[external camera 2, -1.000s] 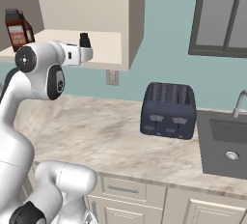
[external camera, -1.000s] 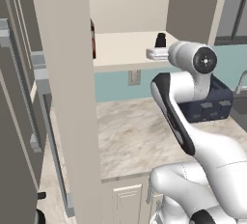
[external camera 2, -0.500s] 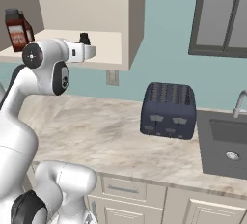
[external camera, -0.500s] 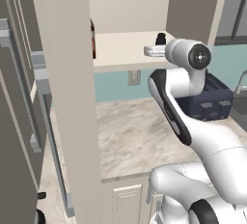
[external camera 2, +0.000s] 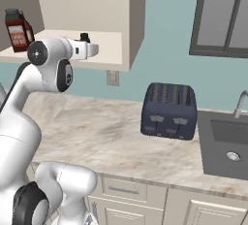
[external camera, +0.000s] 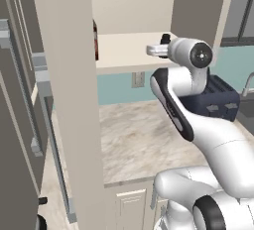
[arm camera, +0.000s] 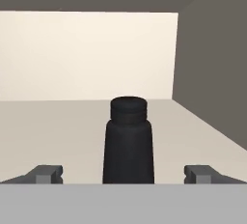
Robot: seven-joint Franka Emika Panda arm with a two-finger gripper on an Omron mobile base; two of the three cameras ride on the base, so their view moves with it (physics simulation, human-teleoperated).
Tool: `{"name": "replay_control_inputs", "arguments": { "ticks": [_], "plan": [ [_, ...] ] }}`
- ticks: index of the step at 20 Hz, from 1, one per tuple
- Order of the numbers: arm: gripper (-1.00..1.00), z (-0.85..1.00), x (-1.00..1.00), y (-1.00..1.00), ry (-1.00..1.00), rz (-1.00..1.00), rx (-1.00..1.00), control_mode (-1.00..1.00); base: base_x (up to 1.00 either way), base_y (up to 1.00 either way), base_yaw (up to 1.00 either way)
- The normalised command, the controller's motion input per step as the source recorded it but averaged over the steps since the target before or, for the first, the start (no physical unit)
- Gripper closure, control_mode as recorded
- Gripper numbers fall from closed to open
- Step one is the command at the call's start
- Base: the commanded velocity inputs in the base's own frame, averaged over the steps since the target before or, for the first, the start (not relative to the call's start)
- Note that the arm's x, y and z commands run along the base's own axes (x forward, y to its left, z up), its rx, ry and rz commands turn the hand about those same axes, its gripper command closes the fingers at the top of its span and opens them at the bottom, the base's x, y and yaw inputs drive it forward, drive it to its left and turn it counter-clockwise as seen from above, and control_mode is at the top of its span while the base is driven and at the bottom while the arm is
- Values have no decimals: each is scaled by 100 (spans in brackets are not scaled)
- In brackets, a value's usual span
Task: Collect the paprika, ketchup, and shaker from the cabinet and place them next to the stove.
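Gripper (arm camera: 123, 175): jaws spread wide, holding nothing, reaching level into the cabinet (external camera 2: 133, 23).
Fingertips (arm camera: 46, 174): low on either side of the shaker, clear of it.
Shaker (arm camera: 128, 141): black, upright on the shelf, centred between the fingertips, just ahead.
Ketchup (external camera 2: 18, 30): standing further along the same shelf, well apart.
Toaster (external camera 2: 169, 111): dark, on the marble counter (external camera 2: 97, 136) below, beside the sink (external camera 2: 227, 146).

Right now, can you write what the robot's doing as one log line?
phase: reaching into cabinet | gripper: open, astride shaker | shaker: upright on shelf, not gripped
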Motion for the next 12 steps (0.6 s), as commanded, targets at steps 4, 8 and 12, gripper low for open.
{"name": "replay_control_inputs", "arguments": {
  "ticks": [4,8,12],
  "plan": [
    [-100,0,25,0,0,0,0,-100,0,0,0],
    [-100,0,26,0,0,0,0,-100,0,0,0],
    [-100,0,23,0,0,0,0,-100,0,0,0]
  ]
}}
